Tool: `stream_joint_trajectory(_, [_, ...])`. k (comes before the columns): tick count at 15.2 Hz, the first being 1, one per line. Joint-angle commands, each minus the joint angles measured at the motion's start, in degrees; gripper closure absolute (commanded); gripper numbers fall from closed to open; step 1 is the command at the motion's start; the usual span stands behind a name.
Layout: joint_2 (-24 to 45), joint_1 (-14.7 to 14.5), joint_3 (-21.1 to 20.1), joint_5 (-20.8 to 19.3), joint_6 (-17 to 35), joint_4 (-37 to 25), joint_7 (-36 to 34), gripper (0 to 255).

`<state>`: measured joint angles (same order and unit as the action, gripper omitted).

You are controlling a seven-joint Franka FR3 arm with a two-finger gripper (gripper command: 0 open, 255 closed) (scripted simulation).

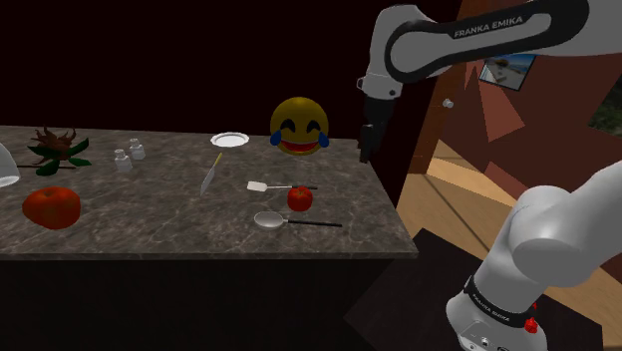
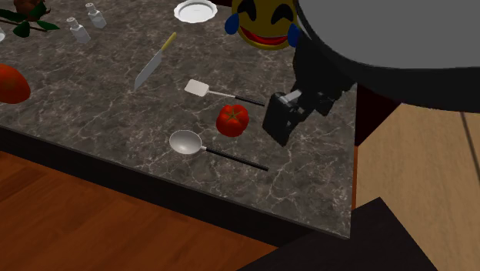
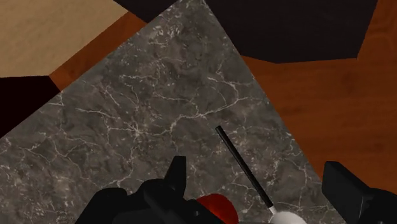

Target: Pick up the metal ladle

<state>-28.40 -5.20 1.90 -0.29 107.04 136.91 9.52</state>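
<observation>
The gripper (image 1: 365, 152) hangs open above the counter (image 1: 150, 231), its two black fingers (image 3: 176, 181) standing well apart and holding nothing. It points down near the counter's edge at the shoulder view's right, clear of the dark, veined surface.

Below it lies the ladle (image 1: 295, 221), flat on the counter. Its pale round bowl points to the shoulder view's left and its thin black handle reaches toward the right edge. In the wrist view the handle (image 3: 232, 149) runs through the gap between the fingers without touching either of them, and the bowl sits low between them. A small tomato (image 1: 299, 197) rests just beside the ladle, on its far side in the shoulder view. In the second exterior view it sits next to the gripper (image 2: 278, 132).

Just past the tomato a spatula (image 1: 279, 186) with a white head lies roughly parallel to the ladle. Farther out, a knife (image 1: 210, 175) lies at an angle, and a white plate (image 1: 229, 140) sits near the counter's far edge. A yellow laughing-face ball (image 1: 299, 127) with blue tears stands beside the plate. Two small shakers (image 1: 125, 160), a plant (image 1: 55, 148) and a large tomato (image 1: 52, 206) lie well apart, toward the shoulder view's left. A wooden floor (image 2: 77, 223) shows beneath the counter's near edge.
</observation>
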Motion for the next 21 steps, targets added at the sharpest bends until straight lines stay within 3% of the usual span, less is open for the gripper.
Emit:
stream_joint_trajectory(1, [3.4, -0.8, -0.4, -0.5, 3.3, 0.1, 1.7, 0])
stream_joint_trajectory(12, [24.8, -4.1, -2.9, -4.9, 20.3, -3.6, 9.1, 0])
stream_joint_trajectory(21, [43.4, -6.7, -4.8, -11.9, 30.2, -11.6, 11.8, 0])
